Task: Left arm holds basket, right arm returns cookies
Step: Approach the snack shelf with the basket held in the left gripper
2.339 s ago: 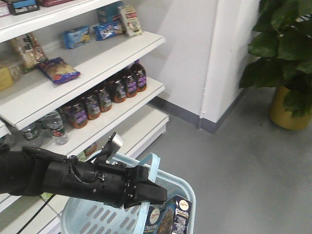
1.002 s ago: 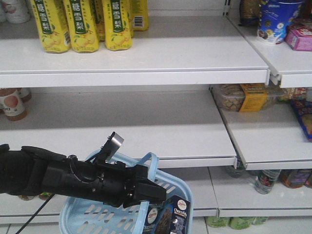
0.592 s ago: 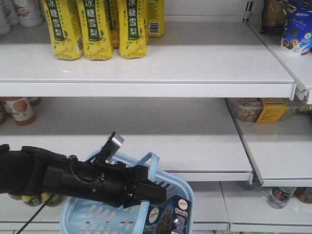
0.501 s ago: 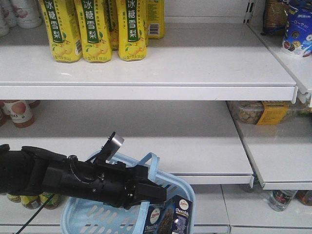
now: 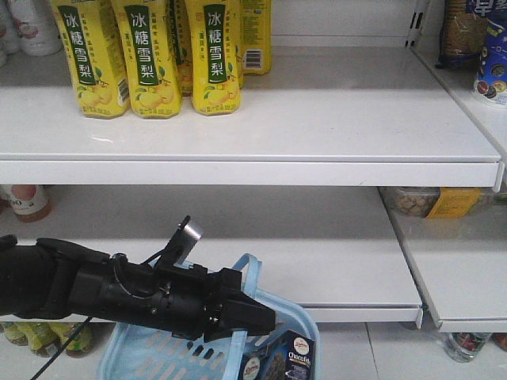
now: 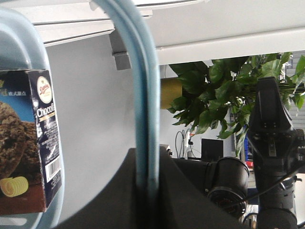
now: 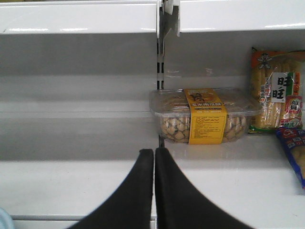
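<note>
the left gripper [image 5: 252, 317] has its fingers clamped on the light blue basket's [image 5: 150, 356] loop handle [image 5: 252, 277], while the right gripper [image 7: 154, 160] faces a white shelf [image 7: 76, 191] with its fingers pressed together and nothing between them. the chocotello cookie box [image 5: 289, 360] stands on end at the right end of the basket, against its wall. it looks like a light, stiff carton with slick printed faces that would dent under a hard squeeze, so the best hold is probably across its narrow thickness near the upper end.
</note>
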{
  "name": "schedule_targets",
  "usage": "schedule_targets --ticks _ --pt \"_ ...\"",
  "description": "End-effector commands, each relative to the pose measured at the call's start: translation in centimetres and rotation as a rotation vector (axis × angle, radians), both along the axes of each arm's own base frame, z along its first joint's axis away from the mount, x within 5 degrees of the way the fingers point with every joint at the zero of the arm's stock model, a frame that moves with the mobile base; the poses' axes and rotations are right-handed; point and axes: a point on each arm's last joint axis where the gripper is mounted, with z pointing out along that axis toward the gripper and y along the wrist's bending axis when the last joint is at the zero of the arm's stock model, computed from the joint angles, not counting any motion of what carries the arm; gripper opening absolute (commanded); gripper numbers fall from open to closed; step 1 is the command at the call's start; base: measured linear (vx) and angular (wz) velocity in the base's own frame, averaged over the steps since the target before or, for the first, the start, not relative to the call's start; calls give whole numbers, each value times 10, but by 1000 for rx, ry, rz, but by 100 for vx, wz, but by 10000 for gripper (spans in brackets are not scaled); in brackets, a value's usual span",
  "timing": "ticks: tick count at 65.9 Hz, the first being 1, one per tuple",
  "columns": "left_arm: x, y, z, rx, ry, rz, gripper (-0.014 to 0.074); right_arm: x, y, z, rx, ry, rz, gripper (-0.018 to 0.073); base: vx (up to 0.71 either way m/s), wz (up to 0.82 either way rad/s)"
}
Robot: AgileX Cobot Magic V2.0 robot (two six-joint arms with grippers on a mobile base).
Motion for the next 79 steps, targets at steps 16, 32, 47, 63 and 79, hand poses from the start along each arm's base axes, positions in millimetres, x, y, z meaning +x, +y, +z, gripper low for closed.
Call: schedule_targets --ticks 16,32,47,63,79 --pt "0 -2 26 -96 -63 7 -6 -1 0 8 -5 -89 2 -8 5 -1" --pt "0 -2 26 -96 -63 7 -6 -1 0 8 -5 -89 2 -8 1 1" --pt "0 -2 26 -96 -63 7 -6 -1 0 8 -5 -89 2 -8 0 1" --pt "0 -2 26 -96 -63 7 -6 -1 0 8 -5 -89 2 -8 0 0" --pt "0 -2 26 -96 -63 7 -6 -1 0 8 -5 -93 3 -8 0 0"
